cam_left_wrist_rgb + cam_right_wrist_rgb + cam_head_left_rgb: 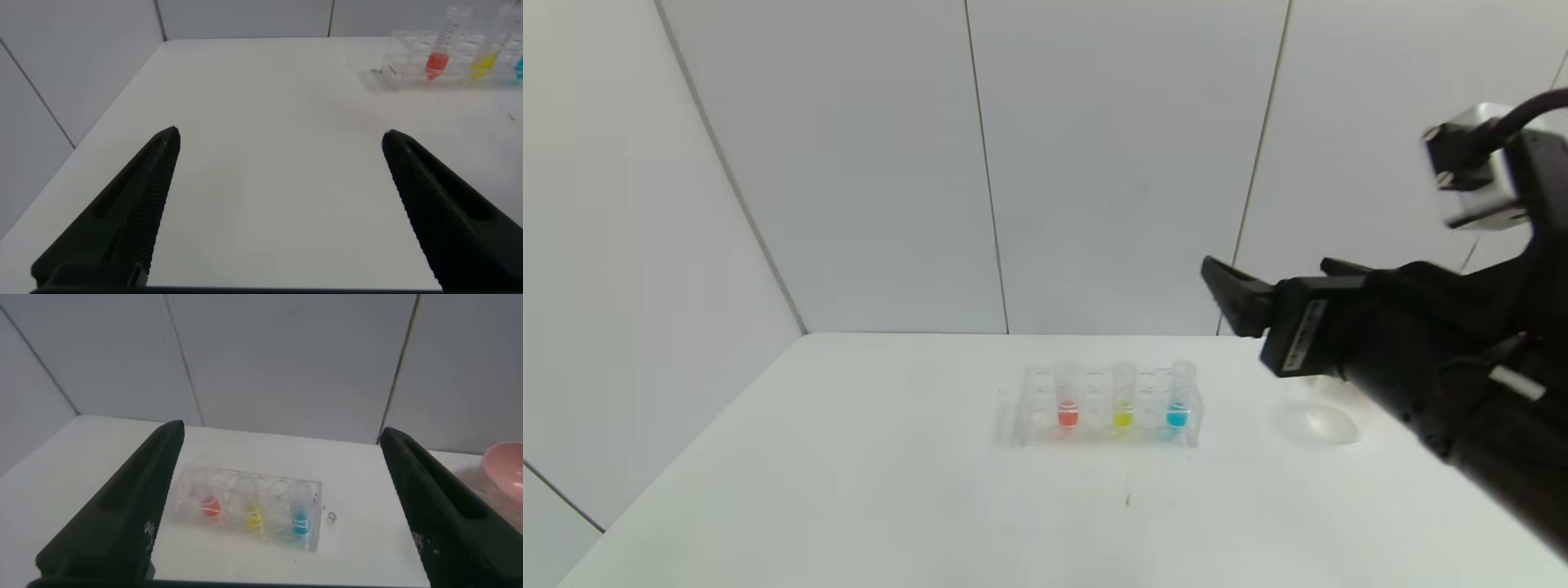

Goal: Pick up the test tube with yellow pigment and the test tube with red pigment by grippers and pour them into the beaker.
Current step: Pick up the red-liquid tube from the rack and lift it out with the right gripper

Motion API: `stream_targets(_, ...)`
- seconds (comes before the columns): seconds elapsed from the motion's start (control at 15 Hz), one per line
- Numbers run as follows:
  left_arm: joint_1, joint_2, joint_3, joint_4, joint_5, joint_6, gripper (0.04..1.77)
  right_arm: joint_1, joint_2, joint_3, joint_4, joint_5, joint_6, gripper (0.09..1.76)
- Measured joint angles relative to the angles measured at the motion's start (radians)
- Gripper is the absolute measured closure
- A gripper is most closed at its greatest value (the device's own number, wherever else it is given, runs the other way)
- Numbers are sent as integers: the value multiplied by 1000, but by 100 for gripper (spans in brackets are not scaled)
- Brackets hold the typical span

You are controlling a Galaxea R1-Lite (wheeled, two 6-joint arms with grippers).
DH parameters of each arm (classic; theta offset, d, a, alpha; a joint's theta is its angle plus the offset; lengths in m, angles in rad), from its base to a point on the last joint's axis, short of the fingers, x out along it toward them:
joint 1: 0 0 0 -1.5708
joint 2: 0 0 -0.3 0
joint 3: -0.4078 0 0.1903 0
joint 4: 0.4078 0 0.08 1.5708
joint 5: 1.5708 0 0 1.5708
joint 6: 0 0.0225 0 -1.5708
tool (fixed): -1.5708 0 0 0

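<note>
1. Pale grey wall panels back a white bench (pixel 849 490) filling the lower half of the head view.
2. Right pincer (pixel 1262 298) hangs at mid-right, spread and empty; left pincer (pixel 278 204), also spread, shows only in its own wrist view.
3. Clear rack (pixel 1107 408) sits centre; the beaker (pixel 1327 420) is partly hidden behind the right arm.
4. Test tube with red pigment (pixel 1067 396) and test tube with yellow pigment (pixel 1124 396) stand upright in it: likely light, slick, brittle; grip gently on the exposed upper part.
</note>
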Motion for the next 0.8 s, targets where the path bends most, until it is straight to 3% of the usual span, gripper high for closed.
stream_targets(0.4, 0, 0, 0, 0, 0, 0, 5, 170, 281, 39, -300, -229, 0, 14)
stream_targets(0.8, 0, 0, 0, 0, 0, 0, 5, 198, 569, -69, -401, -260, 3, 14)
